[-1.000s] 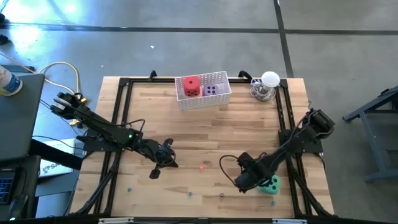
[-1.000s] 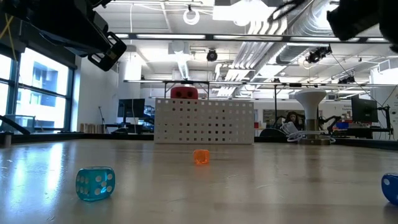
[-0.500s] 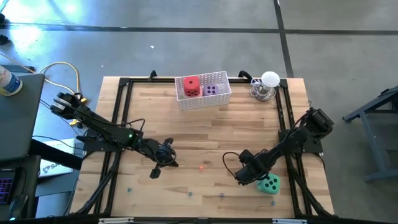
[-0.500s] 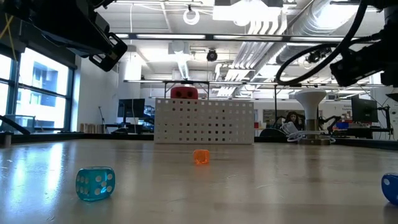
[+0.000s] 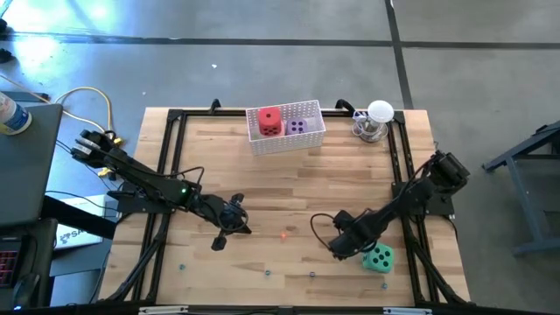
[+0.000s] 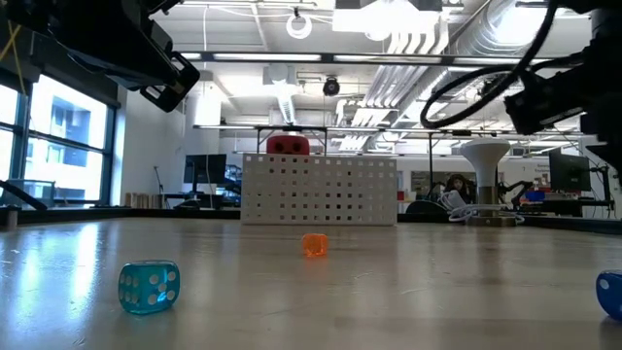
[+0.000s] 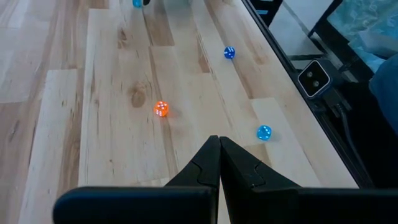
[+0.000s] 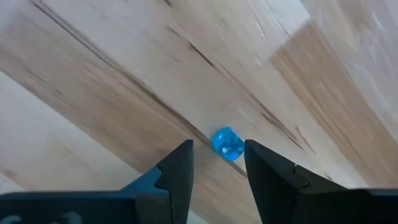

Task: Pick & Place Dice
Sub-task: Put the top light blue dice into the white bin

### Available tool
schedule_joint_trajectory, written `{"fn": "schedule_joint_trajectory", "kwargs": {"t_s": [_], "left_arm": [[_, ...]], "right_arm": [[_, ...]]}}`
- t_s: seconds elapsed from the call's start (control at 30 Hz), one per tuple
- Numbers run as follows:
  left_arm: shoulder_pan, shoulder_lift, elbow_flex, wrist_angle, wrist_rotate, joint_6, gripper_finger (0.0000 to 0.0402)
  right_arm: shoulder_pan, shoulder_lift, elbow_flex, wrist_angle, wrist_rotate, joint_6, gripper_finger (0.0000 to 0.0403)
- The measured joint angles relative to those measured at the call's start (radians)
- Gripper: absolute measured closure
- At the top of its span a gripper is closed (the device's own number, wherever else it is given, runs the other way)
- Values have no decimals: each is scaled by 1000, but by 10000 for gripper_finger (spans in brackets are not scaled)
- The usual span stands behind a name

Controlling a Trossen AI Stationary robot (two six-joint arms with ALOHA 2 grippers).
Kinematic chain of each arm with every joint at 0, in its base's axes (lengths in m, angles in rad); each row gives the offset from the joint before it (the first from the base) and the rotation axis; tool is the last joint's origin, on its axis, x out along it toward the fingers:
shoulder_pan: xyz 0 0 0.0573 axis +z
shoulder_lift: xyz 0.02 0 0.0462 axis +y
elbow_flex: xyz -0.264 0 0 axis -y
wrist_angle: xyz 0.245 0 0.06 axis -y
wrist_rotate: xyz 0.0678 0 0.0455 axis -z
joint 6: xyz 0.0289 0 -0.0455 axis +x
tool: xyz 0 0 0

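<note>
Although the high view lays out the whole tabletop [image 5: 289, 188], my right hand [image 5: 337, 248] is bunched under its own cable there, so I read it from the right wrist view: its fingers [image 8: 177, 171] stand narrowly apart with nothing between them but a small blue die [image 8: 227, 144] lying on the wood below. The teal-green die [image 5: 378, 258] sits just beside that hand, toward the near right corner and close to the black frame rail, with little room on its outer side. The red die [image 5: 269, 121] and the purple die [image 5: 298, 126] sit side by side in the white perforated basket [image 5: 262, 143] at the far edge; from the low view the basket wall hides all but the top of the red one. I cannot find the pink die in any view. My left hand [image 5: 233, 216] hangs over the left middle of the tabletop with its fingers [image 7: 208, 163] pressed together on nothing. A small orange die [image 5: 283, 234] lies in the open stretch between the two hands, and a pale blue die [image 6: 149, 287] rests nearer the front edge.
</note>
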Motion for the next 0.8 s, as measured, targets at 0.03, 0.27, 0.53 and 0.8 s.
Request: {"fn": "schedule_joint_trajectory", "kwargs": {"t_s": [0.03, 0.27, 0.53, 0.8], "left_arm": [[0, 0, 0, 0, 0, 0, 401], [-1, 0, 0, 0, -25, -14, 401], [-5, 24, 2, 1, -80, -21, 401], [-16, 100, 1, 64, -177, 36, 399]], "right_arm": [[-5, 0, 0, 9, 2, -9, 268], [-34, 0, 0, 5, 1, -28, 268], [-34, 0, 0, 4, 7, -28, 268], [-34, 0, 0, 1, 12, -28, 268]]}}
